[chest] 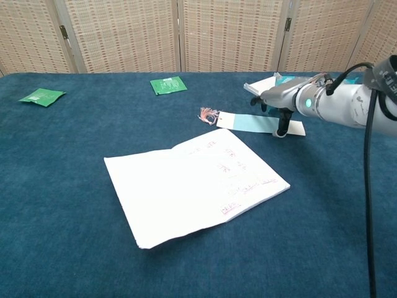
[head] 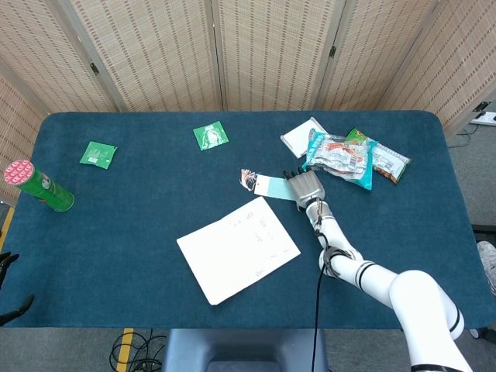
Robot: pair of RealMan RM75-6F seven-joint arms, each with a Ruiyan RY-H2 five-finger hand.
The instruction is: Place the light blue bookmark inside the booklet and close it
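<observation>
- The light blue bookmark (chest: pixel 254 123) is lying flat on the blue table (chest: pixel 62 205), just beyond the far right corner of the open booklet (chest: pixel 192 186), with its pinkish tassel (chest: pixel 206 114) trailing off its left end.
- The booklet is lying open near the table's middle, showing a white page with a little print near its right edge; the bookmark is sitting outside it, not touching the page as far as the chest view shows.
- The right hand (chest: pixel 277 105) is hovering palm down over the bookmark's right end, with one fingertip (chest: pixel 280 131) pressing down onto the strip; the other fingers are reaching forward, slightly apart, and holding nothing.
- In the head view the same right hand (head: pixel 307 187) is covering the right part of the bookmark (head: pixel 273 187).
- The left hand (head: pixel 6 263) is showing only as dark fingertips at the head view's left edge, off the table; I cannot tell how they are set.
- Behind the right hand, snack packets (head: pixel 349 159) are piling beside a white card (head: pixel 298 137).
- Two green sachets are lying further back, one (chest: pixel 168 85) central and one (chest: pixel 41 96) at far left.
- A green canister with a red lid (head: pixel 37 187) is resting near the table's left edge.
</observation>
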